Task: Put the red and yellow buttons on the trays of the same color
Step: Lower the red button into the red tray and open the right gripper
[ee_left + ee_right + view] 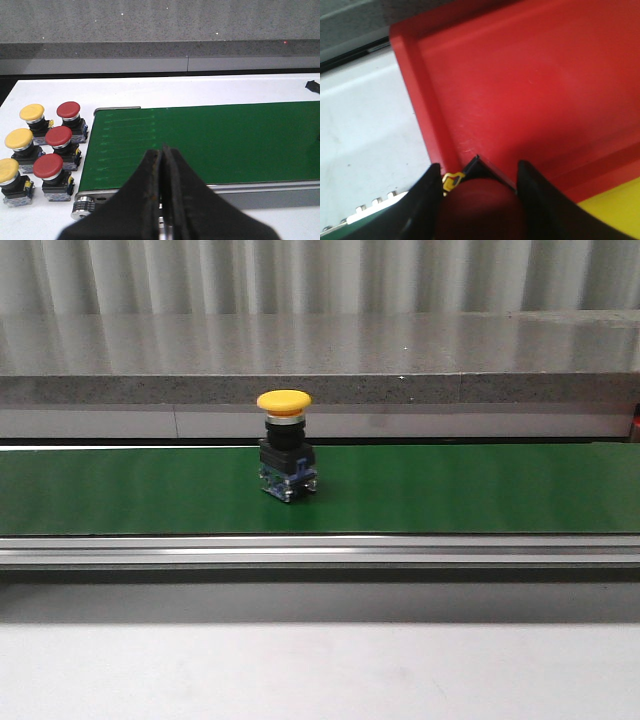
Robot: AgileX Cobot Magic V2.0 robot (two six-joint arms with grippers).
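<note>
Grey corrugated wall and a stone-look ledge back the scene; a green conveyor belt [450, 490] runs across the front view. A yellow button [285, 455] stands upright on the belt, just left of centre. Neither arm shows in this view.

Left wrist view: the left gripper [162, 192] has its fingers pressed together, holding nothing, poised over the near edge of the belt. At its 10 o'clock, on the white table [210, 90], stand the waiting buttons [42, 150], three yellow and three red in two columns beside the belt's end.

Right wrist view: the right gripper [480, 200] is clamped on a red button [480, 207], held just beside the rim of the red tray [535, 85]; a yellow tray [612, 212] edge shows at 4 o'clock.

Step in hand, by judgement: delivering the red button. The next move calls for carrying it inward over the tray floor, lowering, then releasing.
</note>
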